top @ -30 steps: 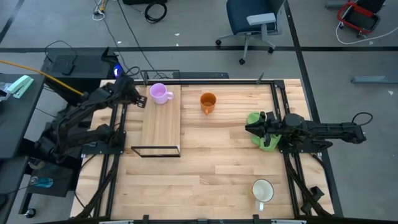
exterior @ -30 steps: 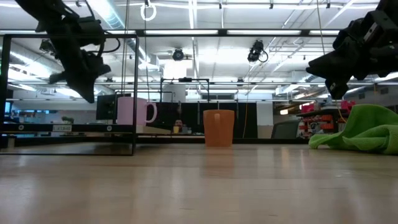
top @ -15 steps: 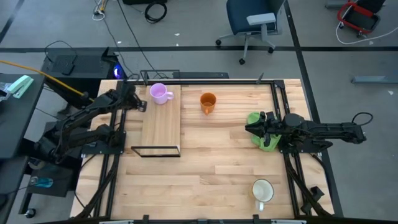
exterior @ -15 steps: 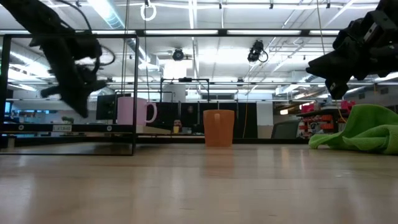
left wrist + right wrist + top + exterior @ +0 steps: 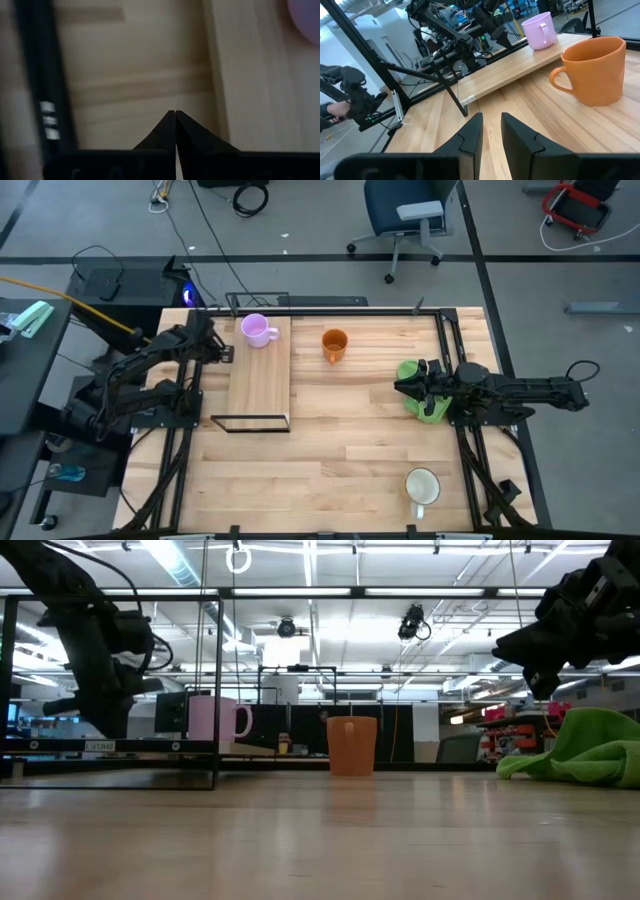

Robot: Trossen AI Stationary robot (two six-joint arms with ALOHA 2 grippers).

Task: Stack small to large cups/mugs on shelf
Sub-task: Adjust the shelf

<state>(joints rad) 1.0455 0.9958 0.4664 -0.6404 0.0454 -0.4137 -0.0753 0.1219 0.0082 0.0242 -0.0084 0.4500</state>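
The light purple mug (image 5: 256, 330) stands upright on the far end of the shelf (image 5: 260, 380), a light-wood board with a thin black frame. Right of the shelf, the orange mug (image 5: 334, 344) stands on the table. Near the front right edge stands the white mug (image 5: 422, 486). My left gripper (image 5: 224, 354) is shut and empty; it points steeply down beside the shelf's left edge (image 5: 215, 75), left of the purple mug (image 5: 306, 15). My right gripper (image 5: 491, 120) hangs open and level over the green cloth (image 5: 424, 402), facing the orange mug (image 5: 595, 70).
A green cloth (image 5: 590, 750) lies bunched at the table's right side under my right arm. Black frame bars (image 5: 445, 360) run along both sides of the table, one (image 5: 40, 75) close beside my left gripper. Bare wood lies between the shelf and the white mug.
My left gripper has sunk toward the table beside the shelf and drawn a little away from the purple mug toward the table's front edge, rolling its wrist as it went. It has stayed shut. The mugs have kept their places.
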